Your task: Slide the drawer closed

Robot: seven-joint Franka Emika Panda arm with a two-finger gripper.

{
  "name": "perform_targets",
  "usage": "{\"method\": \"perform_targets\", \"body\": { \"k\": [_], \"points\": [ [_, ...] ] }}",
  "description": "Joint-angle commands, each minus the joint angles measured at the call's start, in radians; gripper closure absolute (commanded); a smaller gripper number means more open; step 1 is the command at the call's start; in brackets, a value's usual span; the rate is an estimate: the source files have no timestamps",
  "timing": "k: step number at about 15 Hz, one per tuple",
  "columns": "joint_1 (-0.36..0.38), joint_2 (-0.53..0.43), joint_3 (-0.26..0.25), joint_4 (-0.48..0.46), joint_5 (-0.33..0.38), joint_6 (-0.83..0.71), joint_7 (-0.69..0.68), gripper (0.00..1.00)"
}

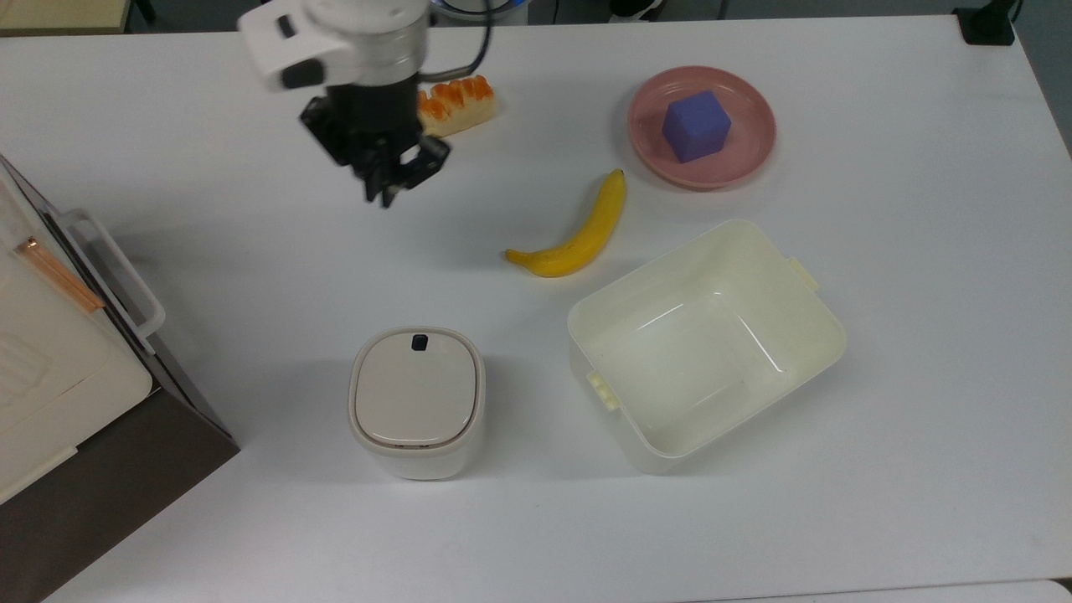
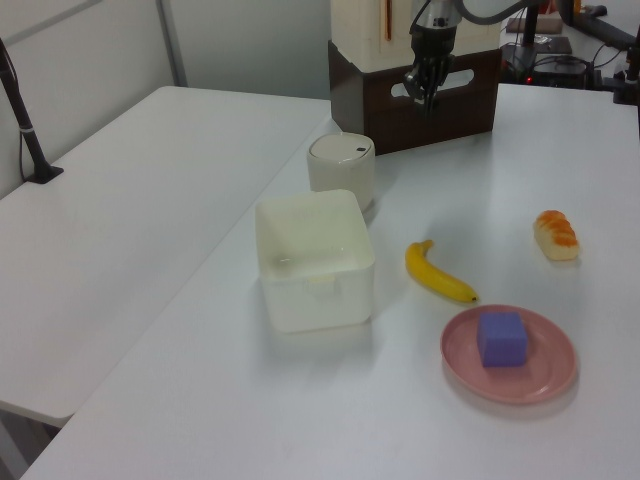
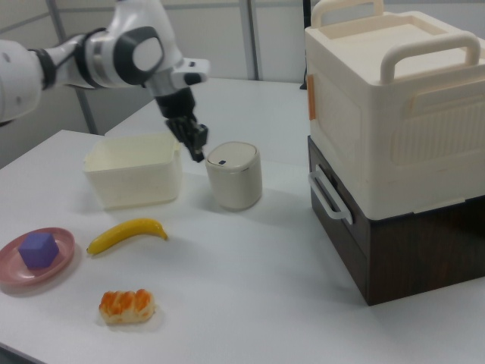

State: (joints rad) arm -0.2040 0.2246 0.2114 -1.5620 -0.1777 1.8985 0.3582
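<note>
The drawer (image 3: 358, 236) has a dark brown front and a white loop handle (image 1: 117, 275) (image 3: 330, 196). It belongs to the dark brown cabinet (image 1: 142, 456) (image 3: 424, 243) at the top view's left edge. In the right view its front looks level with the cabinet face. My gripper (image 1: 381, 194) (image 2: 428, 97) (image 3: 198, 154) hangs above the table with its fingers together and nothing between them. It is well off to the top view's right of the handle, just below the bread. In the left view it overlaps the handle (image 2: 458, 80).
A bread piece (image 1: 459, 104), a banana (image 1: 578, 239) and a pink plate (image 1: 645, 144) holding a purple cube (image 1: 695, 126) lie across the table. A beige lidded container (image 1: 416, 400) and a cream bin (image 1: 825, 335) stand nearer the front. A cream case (image 3: 394, 98) sits on the cabinet.
</note>
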Motion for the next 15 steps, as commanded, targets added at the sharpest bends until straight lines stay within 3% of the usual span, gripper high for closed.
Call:
{"method": "perform_targets", "body": {
  "k": [1,3,5,8,11,15],
  "points": [
    [0.113,-0.103,-0.116,-0.053,0.108,-0.068,-0.143,0.82],
    [0.161,-0.135,-0.168,-0.055,0.153,-0.110,-0.203,0.76],
    [0.219,-0.151,-0.223,-0.055,0.170,-0.148,-0.248,0.63],
    [0.308,-0.174,-0.303,-0.053,0.175,-0.182,-0.255,0.27],
    [0.325,-0.179,-0.311,-0.052,0.166,-0.200,-0.254,0.00],
    [0.325,-0.177,-0.305,-0.050,0.135,-0.217,-0.254,0.00]
  ]
}}
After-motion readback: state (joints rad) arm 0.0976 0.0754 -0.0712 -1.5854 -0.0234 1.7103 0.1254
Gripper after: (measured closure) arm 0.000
